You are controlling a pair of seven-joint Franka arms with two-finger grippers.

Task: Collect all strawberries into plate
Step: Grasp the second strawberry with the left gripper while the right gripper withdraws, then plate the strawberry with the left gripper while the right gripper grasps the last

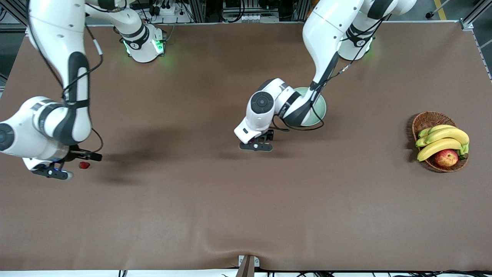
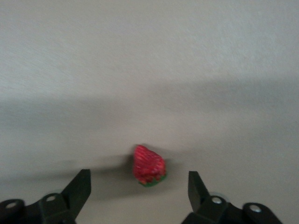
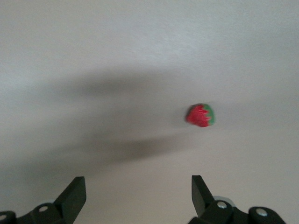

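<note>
1. Front view: left gripper (image 1: pixel 256 141) low over mid-table, just off the mint plate (image 1: pixel 322 109), which sits toward the base-side edge, half hidden under the left arm. Right gripper (image 1: pixel 66 164) down near the right arm's end of the table, one strawberry (image 1: pixel 84 165) on the cloth beside it. Fruit basket (image 1: pixel 438 140) by the left arm's end, untouched.
2. Left wrist view: fingers (image 2: pixel 78 186) spread, nothing clamped; a second strawberry (image 2: pixel 149 166) lying between them. Step in hand, by the look: the pick. Next: drop, squeeze gently, carry to plate.
3. Right wrist view: fingers (image 3: pixel 74 192) apart, empty; berry ahead, off-centre. Needs lining up first.
</note>
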